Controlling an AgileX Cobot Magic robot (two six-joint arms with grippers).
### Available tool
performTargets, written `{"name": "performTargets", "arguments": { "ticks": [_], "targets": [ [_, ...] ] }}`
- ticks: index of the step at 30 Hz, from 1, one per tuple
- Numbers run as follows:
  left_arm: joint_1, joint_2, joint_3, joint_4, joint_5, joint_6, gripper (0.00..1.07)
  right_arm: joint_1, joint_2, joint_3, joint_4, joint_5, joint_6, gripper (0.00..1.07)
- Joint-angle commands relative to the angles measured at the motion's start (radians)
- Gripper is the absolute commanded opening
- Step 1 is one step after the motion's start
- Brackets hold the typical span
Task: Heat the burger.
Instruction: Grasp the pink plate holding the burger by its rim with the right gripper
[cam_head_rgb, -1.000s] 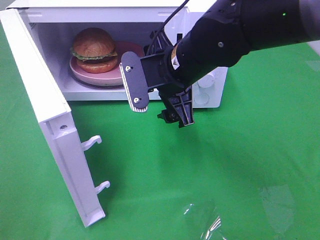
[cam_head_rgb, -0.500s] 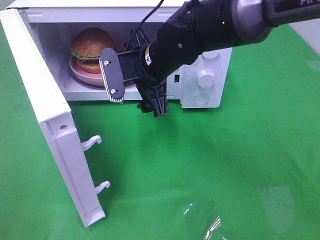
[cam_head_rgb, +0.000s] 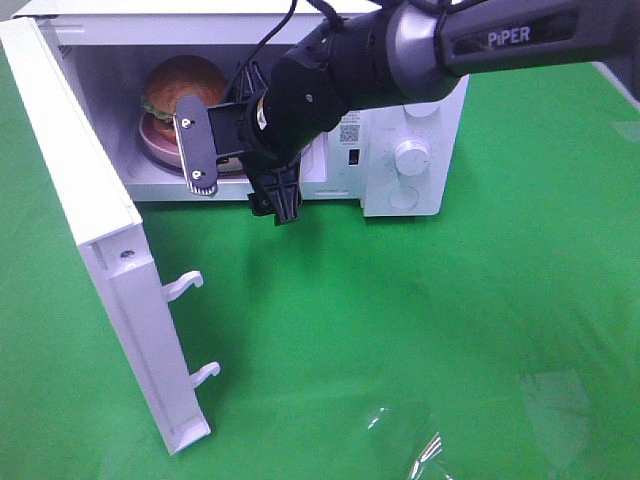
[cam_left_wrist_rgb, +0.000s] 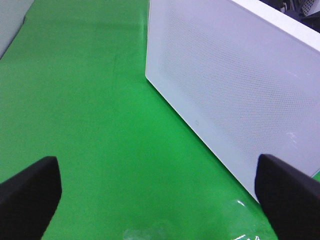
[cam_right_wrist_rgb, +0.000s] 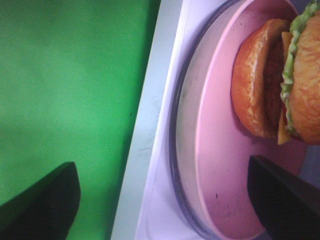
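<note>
Exterior high: burger (cam_head_rgb: 172, 86) inside the microwave (cam_head_rgb: 420, 120), sitting on the pink plate (cam_head_rgb: 152, 143) toward the back of the cavity. Microwave door (cam_head_rgb: 95, 240) swung wide open to the left. Right gripper (cam_head_rgb: 235, 170) at the mouth of the cavity, jaws spread wide, holding nothing; one finger (cam_head_rgb: 197, 150) in front of the plate and partly covering burger and plate, the other lower, over the green cloth (cam_head_rgb: 420, 320). Burger just behind and above the raised finger, apart from it.

Left wrist: left gripper (cam_left_wrist_rgb: 160, 192) spread wide, empty, over green cloth beside the door's outer face (cam_left_wrist_rgb: 225, 95). No burger here.

Right wrist: burger (cam_right_wrist_rgb: 280, 85) on the pink plate (cam_right_wrist_rgb: 220, 165), plate on the glass turntable (cam_right_wrist_rgb: 182, 125). Right gripper (cam_right_wrist_rgb: 165, 200) fingertips wide apart, clear of plate and burger, nothing between them.
</note>
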Motion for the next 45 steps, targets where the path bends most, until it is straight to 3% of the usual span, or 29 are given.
{"name": "performTargets", "arguments": {
  "ticks": [1,25,45],
  "targets": [
    [0.001,-0.006,0.003,-0.006,-0.001,0.002,0.96,0.002,0.038,-0.055,0.005,0.016,0.008,0.87],
    [0.001,-0.006,0.003,-0.005,-0.001,0.002,0.96,-0.011,0.212,-0.251,0.072,0.024,-0.009,0.83],
    [0.001,-0.006,0.003,-0.005,-0.001,0.002,0.96,-0.065,0.233,-0.258,0.083,0.016,0.008,0.78]
  ]
}}
